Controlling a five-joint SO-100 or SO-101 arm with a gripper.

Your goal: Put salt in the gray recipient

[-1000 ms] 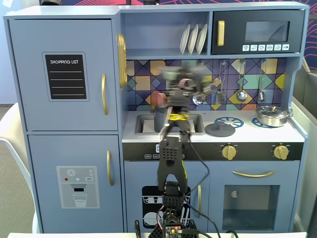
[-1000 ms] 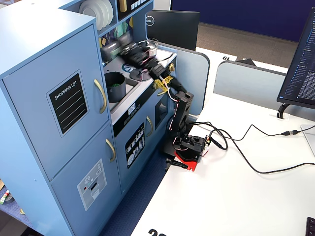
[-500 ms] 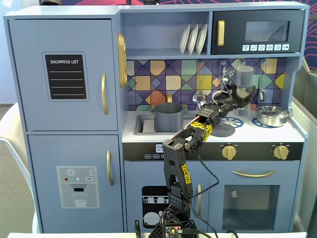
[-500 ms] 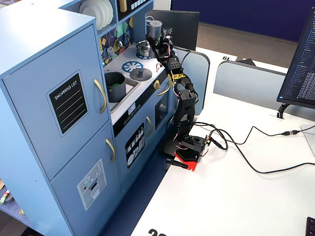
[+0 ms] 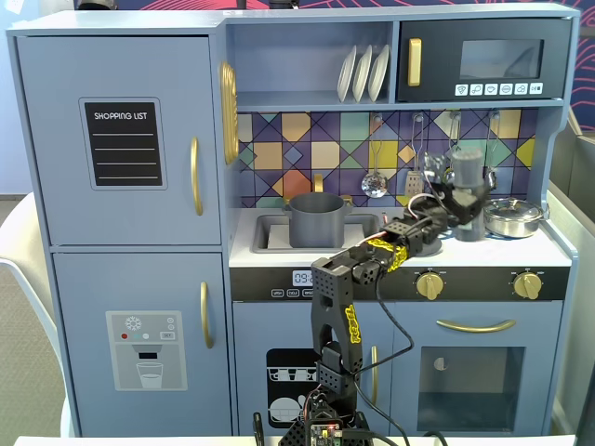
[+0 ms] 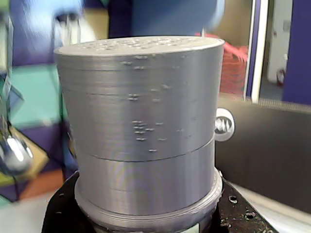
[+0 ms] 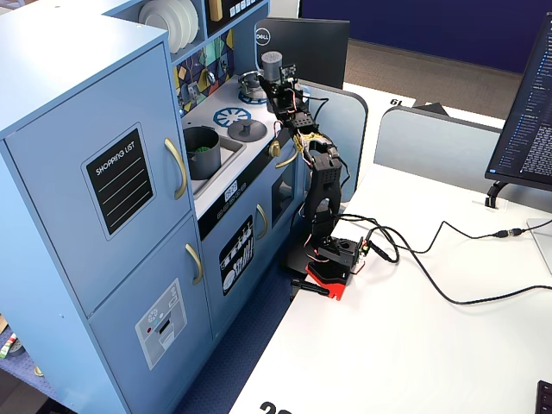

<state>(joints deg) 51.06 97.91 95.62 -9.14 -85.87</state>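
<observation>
Blue toy kitchen counter: black two-finger gripper clamps the tall gray plastic salt shaker mid-body, upright, at three o'clock from the matte gray pot; likely light, rigid, slick.

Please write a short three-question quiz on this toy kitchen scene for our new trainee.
1. True or false: the end effector is closed around the salt shaker.
2. Where does the gray pot stand? A) in the sink B) on the stove top C) on the plate shelf
3. Fill in: in a fixed view, the shiny steel pot sits to the ____ of the shaker.

Key
1. True; the wrist view shows the shaker's cap filling the frame, seated between the fingers.
2. A
3. right
</observation>
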